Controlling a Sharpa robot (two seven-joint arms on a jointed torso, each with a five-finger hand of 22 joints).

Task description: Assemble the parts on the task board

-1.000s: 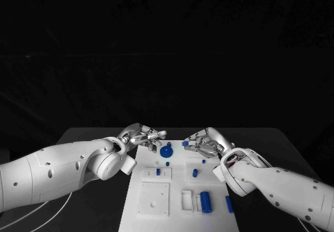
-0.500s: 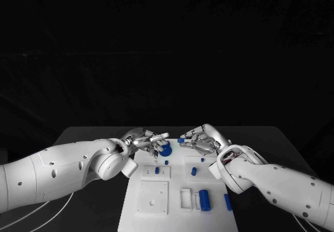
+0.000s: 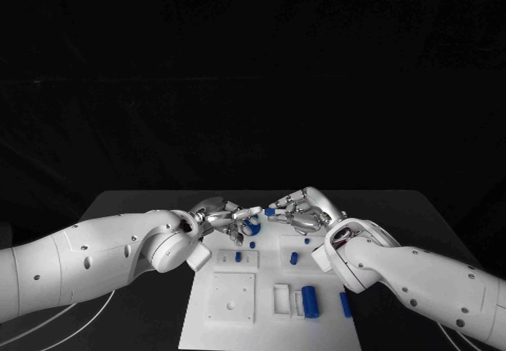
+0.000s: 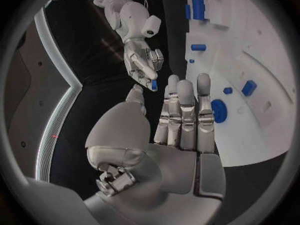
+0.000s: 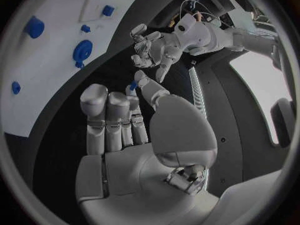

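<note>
Task board (image 3: 232,322) mid-table; round part (image 3: 251,227) at far end between left hand (image 3: 224,214), right hand (image 3: 303,209).

Head camera above, facing down at the task board (image 3: 269,307); close wrist cameras sharing its far end.

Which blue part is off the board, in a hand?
The small blue piece pinched at the right hand's fingertips, raised above the task board's far end. The other blue parts lie on the board.
</note>
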